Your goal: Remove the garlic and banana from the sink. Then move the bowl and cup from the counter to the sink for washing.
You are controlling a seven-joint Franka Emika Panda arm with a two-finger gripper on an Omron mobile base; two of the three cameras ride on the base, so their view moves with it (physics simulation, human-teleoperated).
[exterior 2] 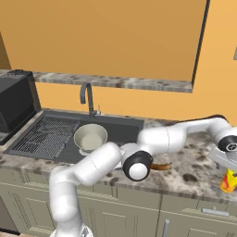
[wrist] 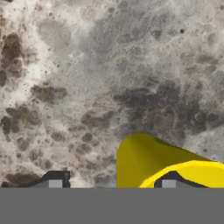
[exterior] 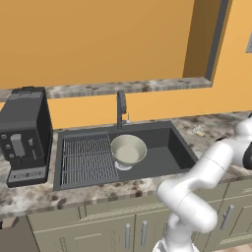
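Observation:
The yellow cup (exterior 2: pixel 228 181), with a red mark on its side, stands on the counter at the far right. My gripper (exterior 2: pixel 227 167) hangs right over it. In the hand view the cup (wrist: pixel 162 162) fills the lower right. My gripper (wrist: pixel 112 181) is open, one fingertip (wrist: pixel 55 180) outside the cup's wall and the other over its mouth. The grey bowl (exterior: pixel 129 149) sits upright in the dark sink (exterior: pixel 165 158), near the drain. The banana (exterior 2: pixel 162 166) lies on the counter right of the sink, partly behind my arm. The garlic (exterior: pixel 198 131) rests on the counter further back.
A black coffee machine (exterior: pixel 24 134) stands on the counter left of the sink. The dark faucet (exterior: pixel 120 108) rises behind the basin. A ribbed rack (exterior: pixel 87 158) covers the sink's left half. Speckled counter (wrist: pixel 109 78) stretches beyond the cup.

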